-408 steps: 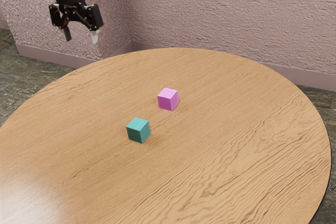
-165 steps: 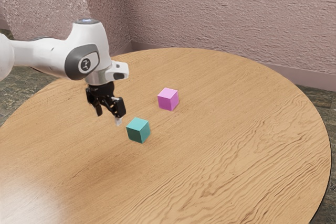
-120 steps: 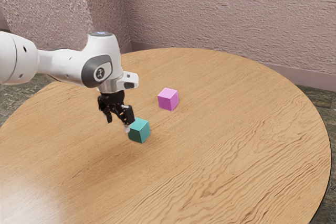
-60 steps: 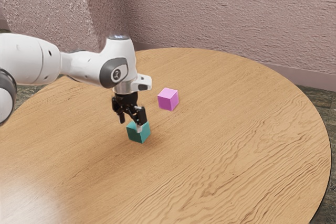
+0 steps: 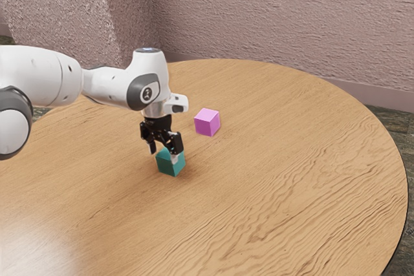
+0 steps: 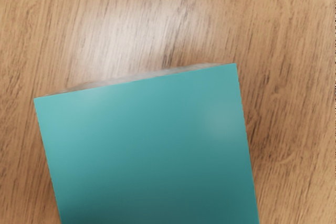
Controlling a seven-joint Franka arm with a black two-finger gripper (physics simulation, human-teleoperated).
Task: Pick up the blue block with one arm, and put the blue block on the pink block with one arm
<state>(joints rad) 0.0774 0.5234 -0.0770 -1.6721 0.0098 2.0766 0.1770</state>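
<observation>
1. The blue block (image 5: pixel 172 165) is sitting flat on the table (image 5: pixel 291 179), close to the middle of the top and a little toward the edge at the exterior view's left.
2. It is a cube with equal sides, so it is showing no long axis. Its top face is lying level, and one upright corner edge is pointing toward the table's near edge.
3. In the wrist view the blue block (image 6: pixel 147 150) is lying right under the hand. Its top face is turned slightly askew to the hand, with wood grain of the table (image 6: pixel 131 19) showing beyond its far edge.
4. The gripper (image 5: pixel 167 151) is pointing straight down over the block. Its fingers are standing apart and unclenched, with their tips reaching about the level of the block's top edges. It is not gripping the block.
5. The arm (image 5: pixel 97 88) is coming in from the exterior view's left, bending down at the wrist above the block.
6. The pink block (image 5: pixel 207 122) is resting flat on the table, apart from the blue one, toward the far edge and the exterior view's right.
7. A rough pinkish wall (image 5: pixel 278 17) is standing behind the table's far edge.
</observation>
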